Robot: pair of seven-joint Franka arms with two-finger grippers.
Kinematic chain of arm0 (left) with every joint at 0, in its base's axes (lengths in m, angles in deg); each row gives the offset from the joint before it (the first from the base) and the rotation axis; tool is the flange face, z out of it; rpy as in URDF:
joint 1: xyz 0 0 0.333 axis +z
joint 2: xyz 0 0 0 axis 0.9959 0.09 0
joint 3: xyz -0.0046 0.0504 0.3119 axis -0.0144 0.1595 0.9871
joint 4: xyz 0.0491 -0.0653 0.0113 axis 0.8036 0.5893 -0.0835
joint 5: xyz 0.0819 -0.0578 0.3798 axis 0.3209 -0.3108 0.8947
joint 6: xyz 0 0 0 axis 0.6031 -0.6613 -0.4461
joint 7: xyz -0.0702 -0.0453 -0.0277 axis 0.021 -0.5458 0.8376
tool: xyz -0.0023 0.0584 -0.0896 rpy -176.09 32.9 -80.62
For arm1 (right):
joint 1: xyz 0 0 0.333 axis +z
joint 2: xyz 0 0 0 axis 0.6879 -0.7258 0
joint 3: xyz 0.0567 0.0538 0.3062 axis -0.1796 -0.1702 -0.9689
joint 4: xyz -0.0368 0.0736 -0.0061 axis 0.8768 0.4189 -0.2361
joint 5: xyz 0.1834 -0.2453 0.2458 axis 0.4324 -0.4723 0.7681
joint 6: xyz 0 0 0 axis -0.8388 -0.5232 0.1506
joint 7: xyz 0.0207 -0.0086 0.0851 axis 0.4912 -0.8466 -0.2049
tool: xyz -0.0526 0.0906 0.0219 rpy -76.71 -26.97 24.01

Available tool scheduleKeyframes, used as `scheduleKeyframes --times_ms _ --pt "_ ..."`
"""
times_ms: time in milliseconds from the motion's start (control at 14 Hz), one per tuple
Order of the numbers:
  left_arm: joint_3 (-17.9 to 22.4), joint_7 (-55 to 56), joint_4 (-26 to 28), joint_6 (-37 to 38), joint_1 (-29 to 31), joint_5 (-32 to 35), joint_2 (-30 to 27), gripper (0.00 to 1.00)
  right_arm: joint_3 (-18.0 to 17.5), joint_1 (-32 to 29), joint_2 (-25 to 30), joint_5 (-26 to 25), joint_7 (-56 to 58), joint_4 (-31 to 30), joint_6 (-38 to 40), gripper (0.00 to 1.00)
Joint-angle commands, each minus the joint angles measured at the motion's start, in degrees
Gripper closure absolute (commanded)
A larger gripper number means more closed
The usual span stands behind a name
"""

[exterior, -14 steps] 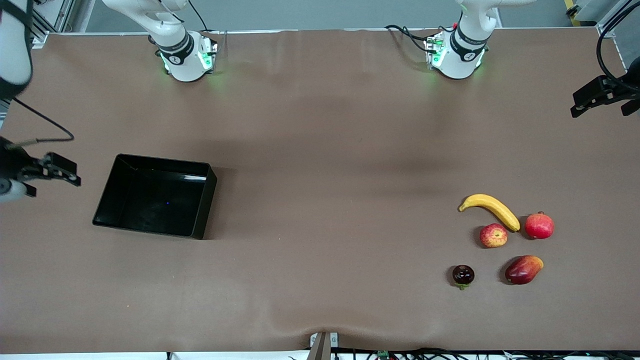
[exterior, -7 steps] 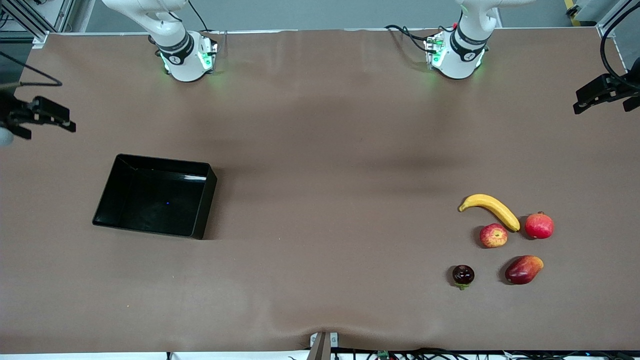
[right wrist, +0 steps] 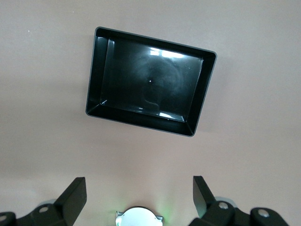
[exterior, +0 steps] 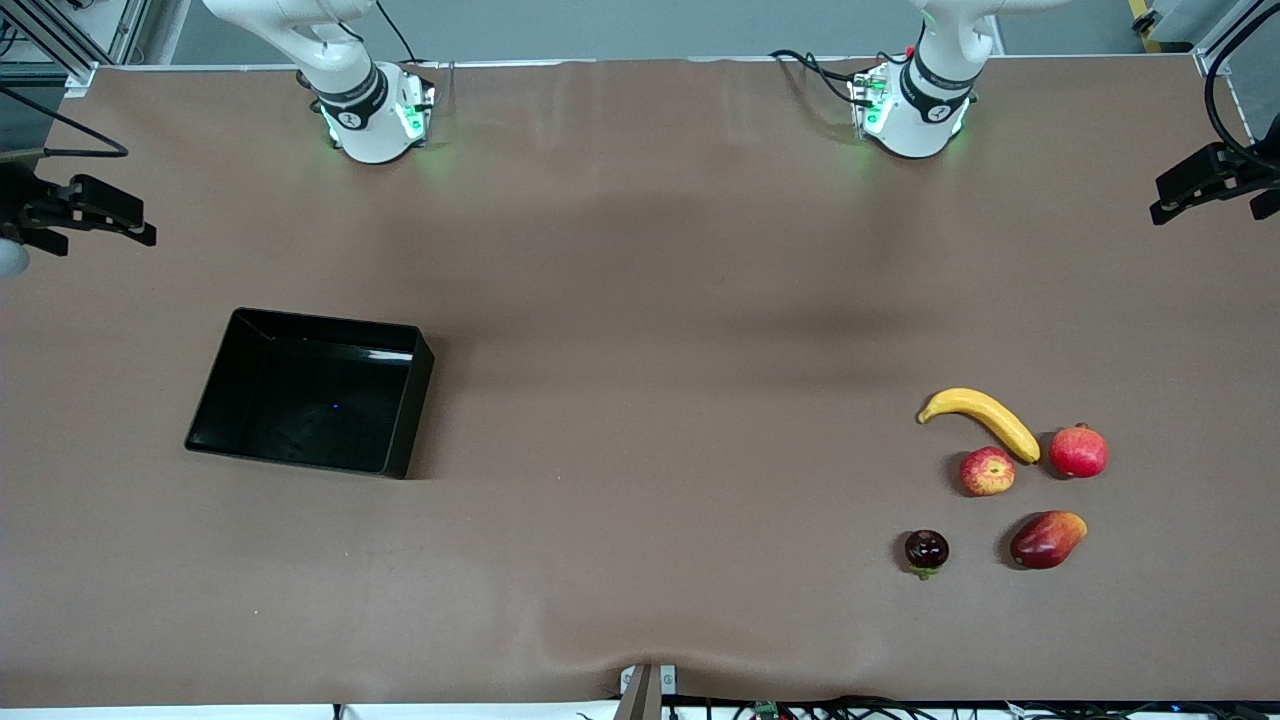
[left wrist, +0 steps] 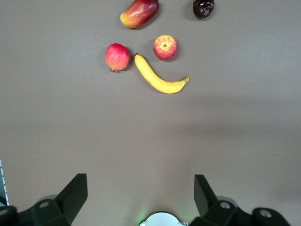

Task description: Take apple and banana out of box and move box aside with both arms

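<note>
Box [exterior: 310, 404] empty on the bench [exterior: 640, 300] toward the right arm's end; apple [exterior: 987, 471] and banana [exterior: 980, 418] out, close together at the left arm's end. Left gripper [exterior: 1205, 185] and right gripper [exterior: 85, 215] raised over bench edges, fingers wide, holding nothing. Task seemingly done; nothing further called for.

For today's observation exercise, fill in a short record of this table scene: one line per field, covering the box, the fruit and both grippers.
box: black open tray, nothing in it, toward the right arm's end of the table
banana: on the table, toward the left arm's end
apple: on the table, beside the banana, nearer the front camera
other fruit: three more pieces beside them
left gripper: open, holding nothing
right gripper: open, holding nothing
</note>
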Motion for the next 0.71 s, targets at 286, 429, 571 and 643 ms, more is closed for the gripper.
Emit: scheduleKeyframes --times_ms 286,429,571,643 --pt "-0.71 0.05 -2.62 0.59 -0.22 0.15 1.78 0.00 0.64 1.18 1.06 1.05 -1.23 -0.51 1.85 0.00" --pt "-0.71 -0.04 -2.62 0.59 -0.04 0.15 1.78 0.00 0.64 1.10 1.15 1.24 -1.23 -0.43 3.15 0.00" --pt "-0.63 -0.04 -2.62 0.59 -0.04 0.15 1.69 0.00 0.64 1.10 1.15 1.15 -1.06 -0.25 3.60 0.00" --pt "-0.71 -0.12 -2.62 0.59 -0.04 0.15 1.69 0.00 0.64 1.10 1.15 1.15 -1.06 -0.34 3.69 0.00"
